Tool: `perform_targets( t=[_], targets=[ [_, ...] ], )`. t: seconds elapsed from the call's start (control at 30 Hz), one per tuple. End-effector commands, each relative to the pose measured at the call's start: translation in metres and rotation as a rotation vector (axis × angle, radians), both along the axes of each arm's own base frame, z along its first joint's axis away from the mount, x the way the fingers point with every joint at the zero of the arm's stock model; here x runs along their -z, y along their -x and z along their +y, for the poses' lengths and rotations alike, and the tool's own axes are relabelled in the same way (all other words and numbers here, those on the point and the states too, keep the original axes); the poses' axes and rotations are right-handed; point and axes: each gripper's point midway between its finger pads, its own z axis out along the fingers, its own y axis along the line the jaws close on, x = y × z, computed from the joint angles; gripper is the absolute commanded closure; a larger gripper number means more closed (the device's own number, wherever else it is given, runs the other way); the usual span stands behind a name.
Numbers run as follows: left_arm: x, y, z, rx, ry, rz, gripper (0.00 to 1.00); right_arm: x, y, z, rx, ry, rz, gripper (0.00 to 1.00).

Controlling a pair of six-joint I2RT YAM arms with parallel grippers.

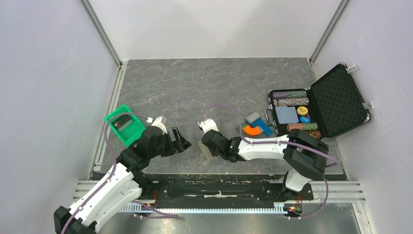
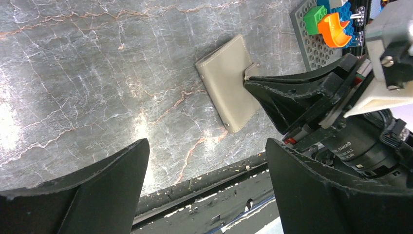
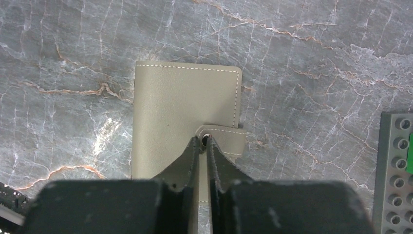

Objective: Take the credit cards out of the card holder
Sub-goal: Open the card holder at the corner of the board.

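At left, our left gripper [image 1: 182, 141] is hanging wide open, empty. Centre: card holder [image 3: 185, 97] is lying closed on the table [image 3: 316, 58], credit cards hidden. Right: right gripper [image 3: 204, 144] is pinching its snap tab [image 3: 228, 140]; we are risking lifting the unpinned holder whole.

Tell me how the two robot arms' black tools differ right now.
The left tool stands wide open; the right tool is nearly closed. The left tool hovers apart from the card holder, holding nothing; the right tool's tips sit at the holder's snap tab. Both are black two-finger tools pointing toward the closed holder.
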Motion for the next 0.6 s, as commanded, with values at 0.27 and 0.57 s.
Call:
perform_targets(
  t=[0.27,0.57],
  targets=[
    [-0.004,-0.011,-0.014,0.009,0.034,0.002,0.07,-0.032,0.013,0.002,0.015,-0.222,0.040,1.00],
    [0.021,-0.002,-0.057,0.220,0.129,0.119,0.15,-0.046,0.027,0.009,0.010,-0.441,0.084,1.00]
  ],
)
